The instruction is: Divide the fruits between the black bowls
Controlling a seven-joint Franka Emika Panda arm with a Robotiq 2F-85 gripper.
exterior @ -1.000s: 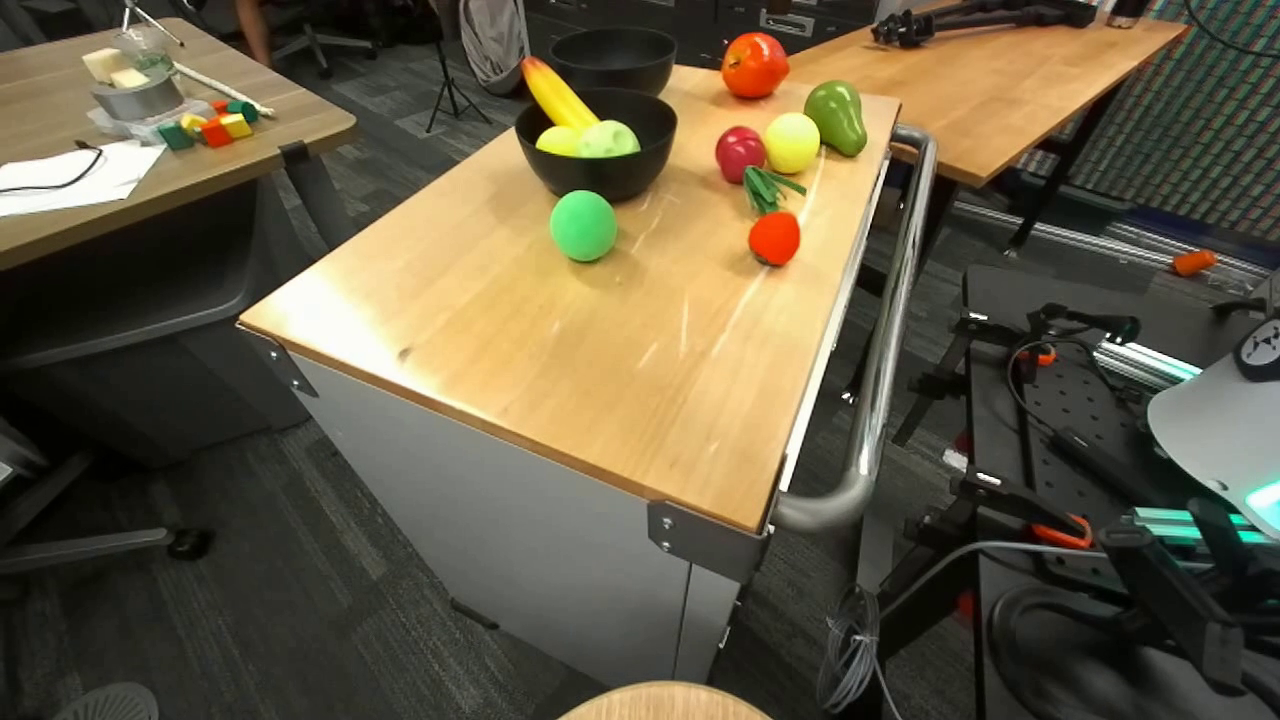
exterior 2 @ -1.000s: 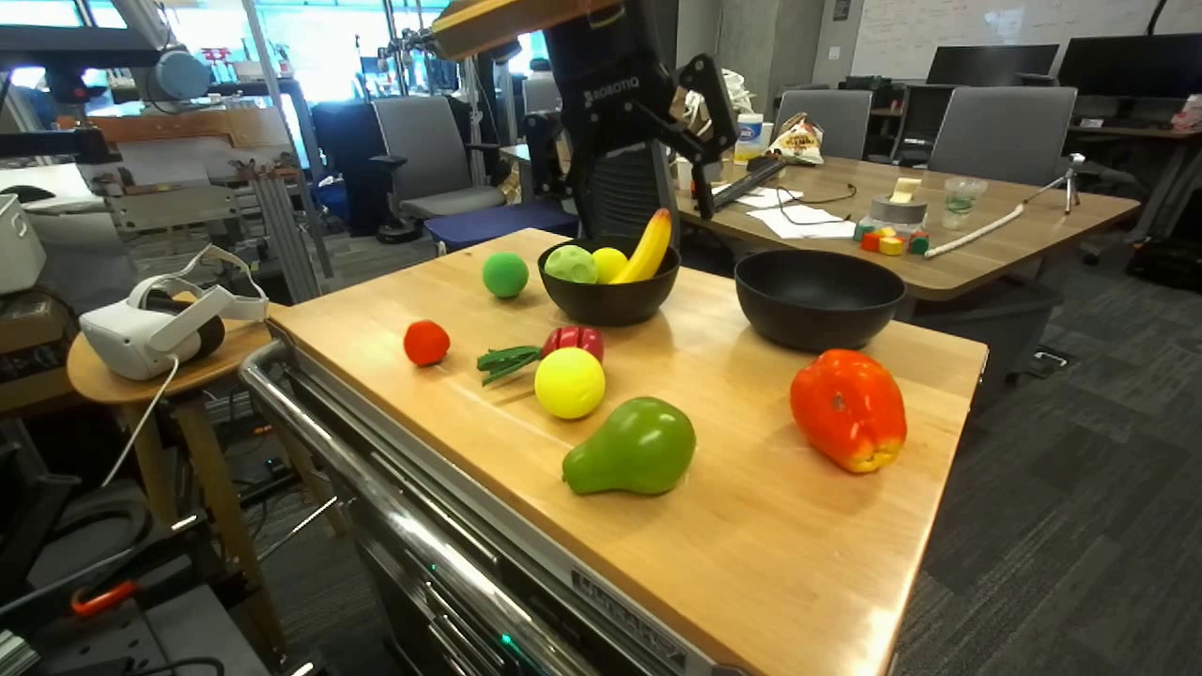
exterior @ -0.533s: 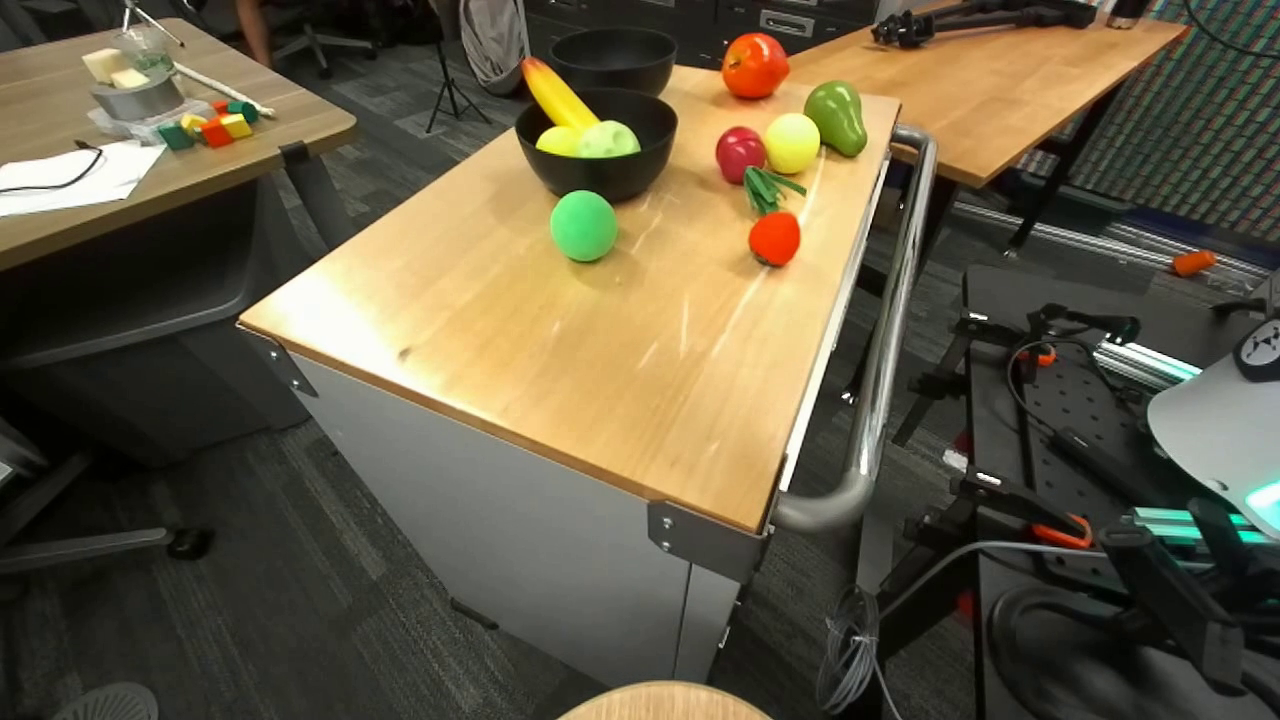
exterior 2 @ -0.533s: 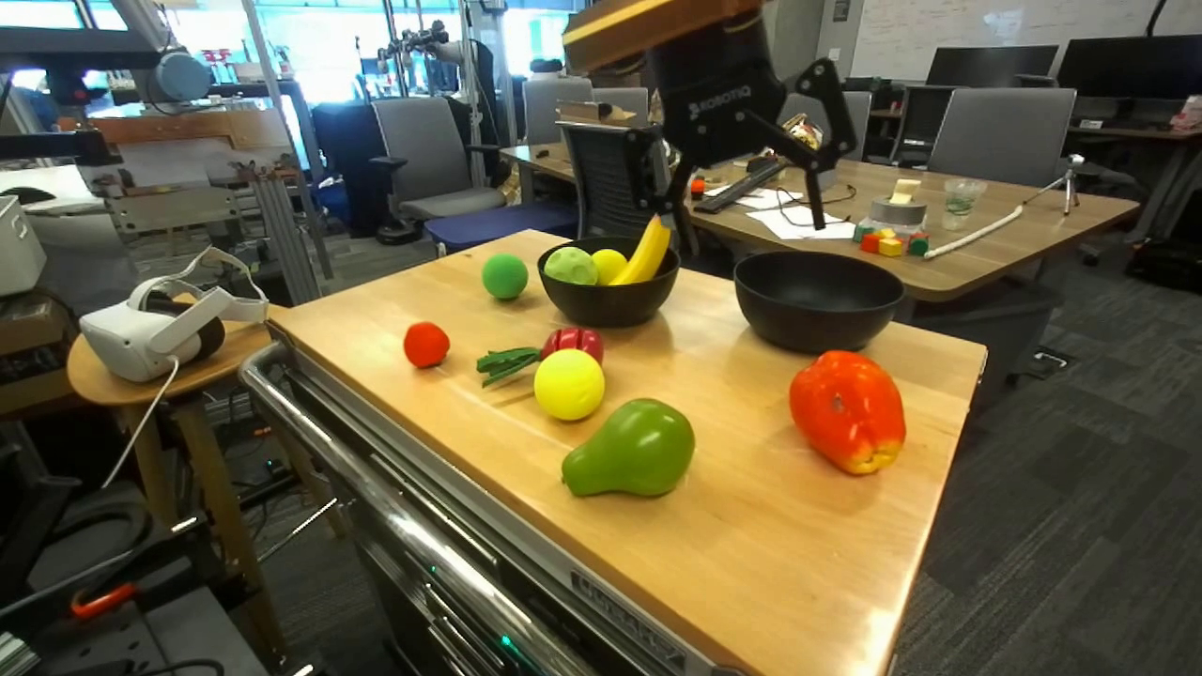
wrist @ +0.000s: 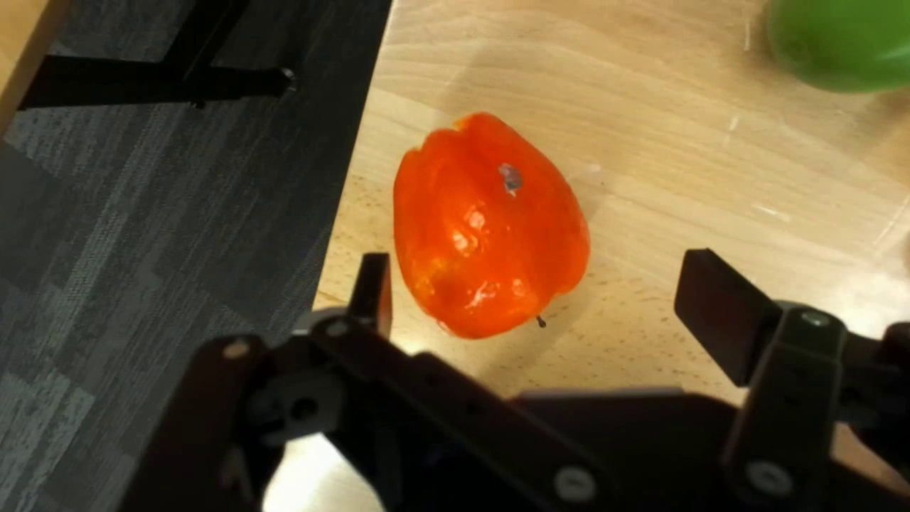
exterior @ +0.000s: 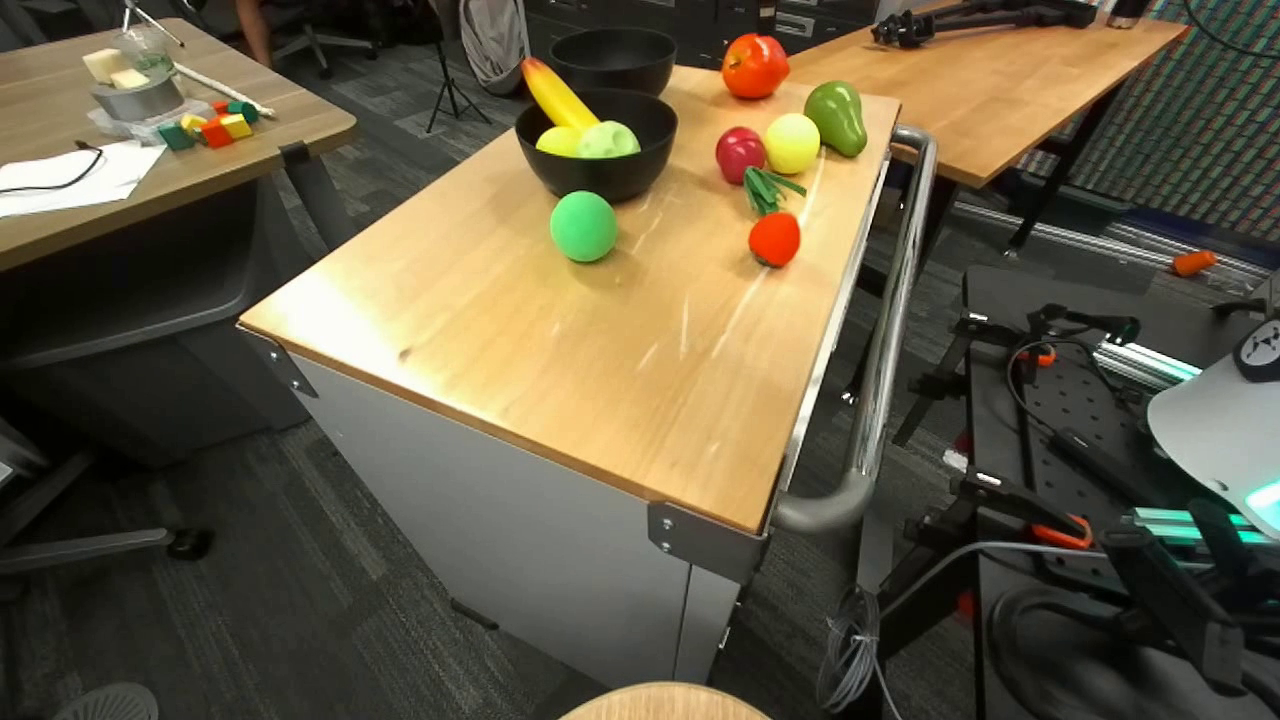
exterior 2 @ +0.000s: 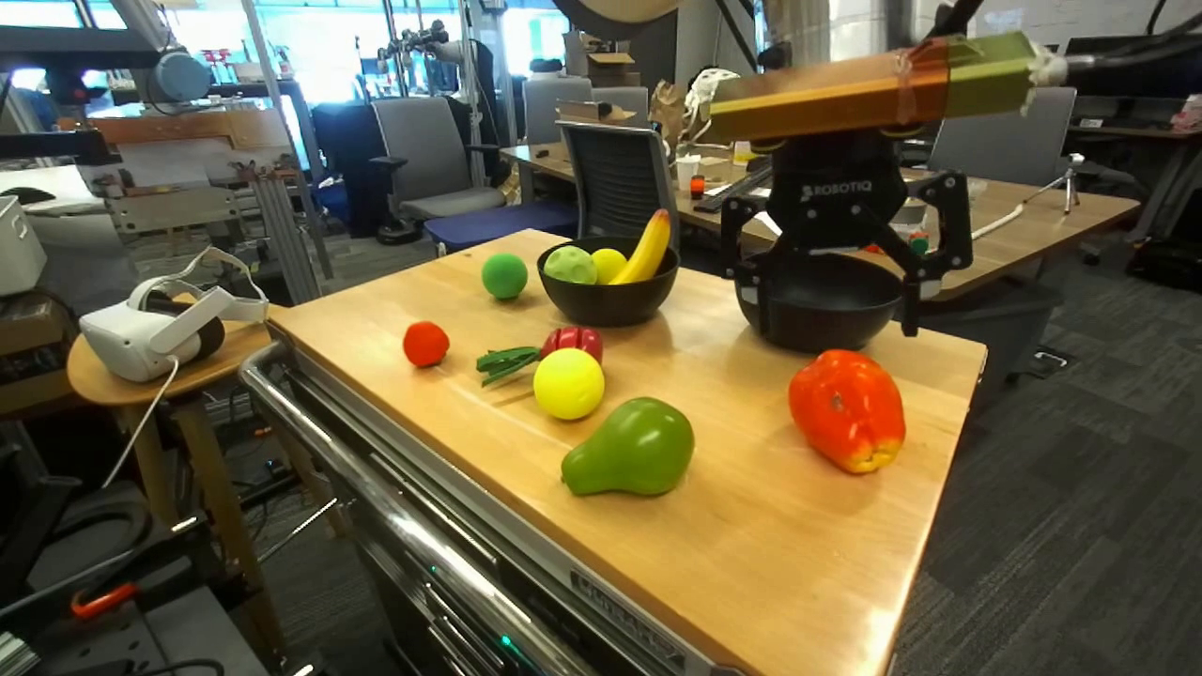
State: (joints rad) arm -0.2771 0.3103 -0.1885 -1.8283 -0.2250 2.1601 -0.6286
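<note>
My gripper (exterior 2: 836,324) stands open in an exterior view, above and behind the large orange-red fruit (exterior 2: 847,410) and in front of a black bowl (exterior 2: 826,329) that shows no fruit inside. In the wrist view this fruit (wrist: 490,227) lies beyond the fingertips, nearer the left one; nothing is held. A second black bowl (exterior 2: 608,308) holds a banana (exterior 2: 648,249), a pale green apple (exterior 2: 570,266) and a yellow fruit (exterior 2: 608,265). On the tabletop lie a green ball (exterior 2: 505,275), a small red fruit (exterior 2: 426,344), a dark-red piece with green stalks (exterior 2: 512,362), a yellow ball (exterior 2: 569,383) and a green pear-shaped fruit (exterior 2: 629,448).
The wooden cart top (exterior: 560,350) has a metal handle rail (exterior: 890,330) along one side. The orange-red fruit rests near the cart's edge, with floor beyond. Another table (exterior 2: 1024,221) carrying small objects stands behind the bowls.
In an exterior view my gripper has travelled from behind the filled bowl across to the other bowl and lower, nearer the orange-red fruit. It has stayed open; the fruits and bowls stand unmoved.
</note>
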